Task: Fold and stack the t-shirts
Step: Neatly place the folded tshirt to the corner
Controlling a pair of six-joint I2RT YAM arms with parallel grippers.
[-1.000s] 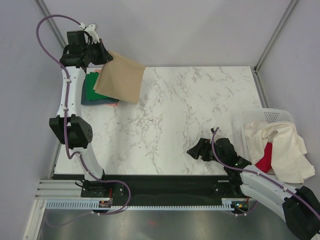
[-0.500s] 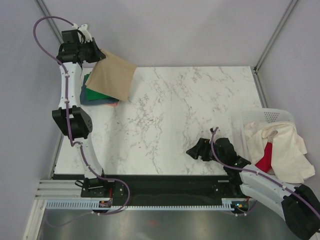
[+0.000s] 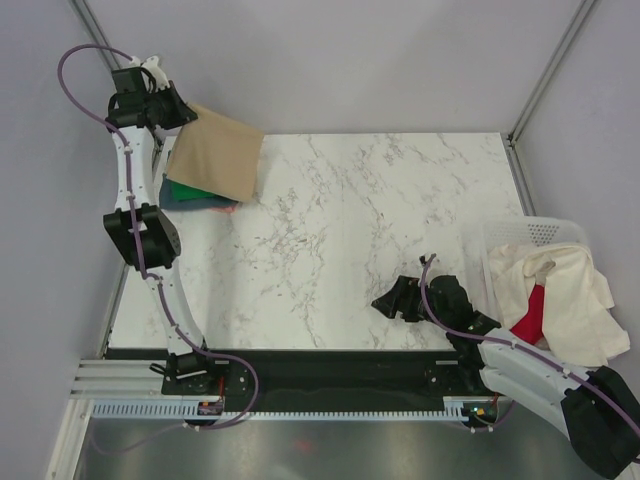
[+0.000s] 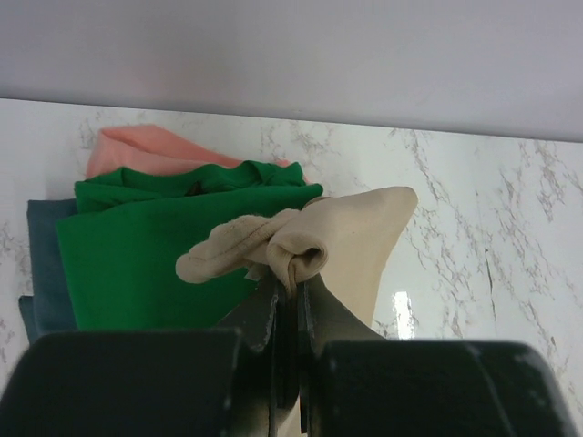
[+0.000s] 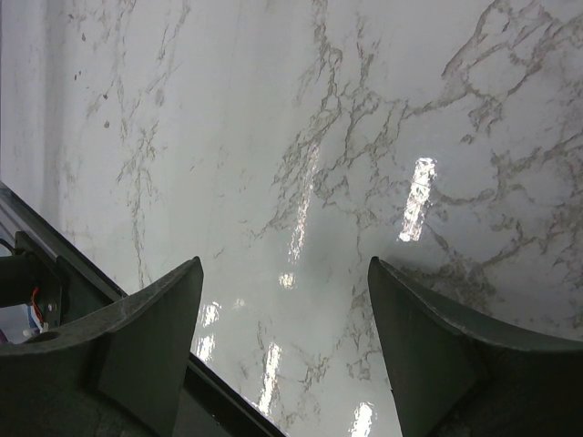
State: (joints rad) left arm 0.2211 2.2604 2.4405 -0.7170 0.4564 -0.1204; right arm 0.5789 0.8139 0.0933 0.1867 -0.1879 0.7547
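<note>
A white marble surface (image 3: 400,220) with grey veins fills the middle of the overhead frame; in the right wrist view it shows bright patches of glare (small white spots among the veins); a white mesh basket (image 3: 543,231) sits at the middle right of the frame, by the surface's right edge; pale grey walls (image 3: 350,60) close the back and sides, with slanting metal posts (image 3: 550,65) at the upper corners; a black strip (image 3: 330,365) runs along the surface's near edge, a white slotted rail (image 3: 330,410) lies just below it, and brushed metal (image 3: 330,455) spans the bottom of the frame.
</note>
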